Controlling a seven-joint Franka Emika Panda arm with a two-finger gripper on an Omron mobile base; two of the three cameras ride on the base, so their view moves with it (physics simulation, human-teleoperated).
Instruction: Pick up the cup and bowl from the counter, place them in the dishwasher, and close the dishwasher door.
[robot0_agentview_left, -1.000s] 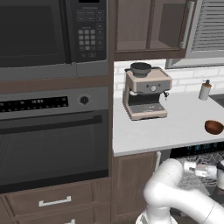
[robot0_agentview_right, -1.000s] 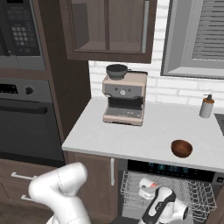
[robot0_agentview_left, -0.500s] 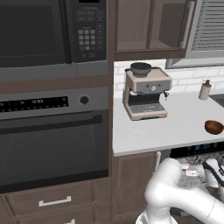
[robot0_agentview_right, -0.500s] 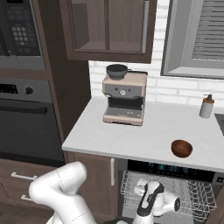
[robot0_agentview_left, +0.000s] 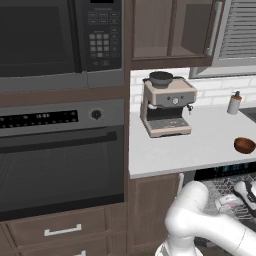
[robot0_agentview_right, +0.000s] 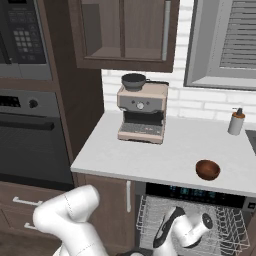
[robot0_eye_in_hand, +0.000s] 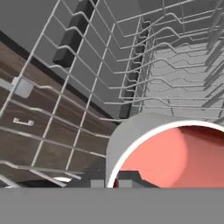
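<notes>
Low in the hand view, a grey cup (robot0_eye_in_hand: 170, 153) with a red inside sits among the dishwasher (robot0_agentview_right: 220, 227) rack wires, mouth toward the camera – its long axis runs along the line of sight. Gripper (robot0_eye_in_hand: 114, 180) clamped on its rim. At right on the bench (robot0_agentview_right: 150, 157), the bowl (robot0_agentview_right: 207, 169) rests upright.

Even, diffuse rendered lighting throughout; shadows soft and faint. Tabletop (robot0_agentview_right: 150, 160) reads bright, oven (robot0_agentview_left: 60, 165) front dim. Hand view slightly soft, low resolution; no glare.
</notes>
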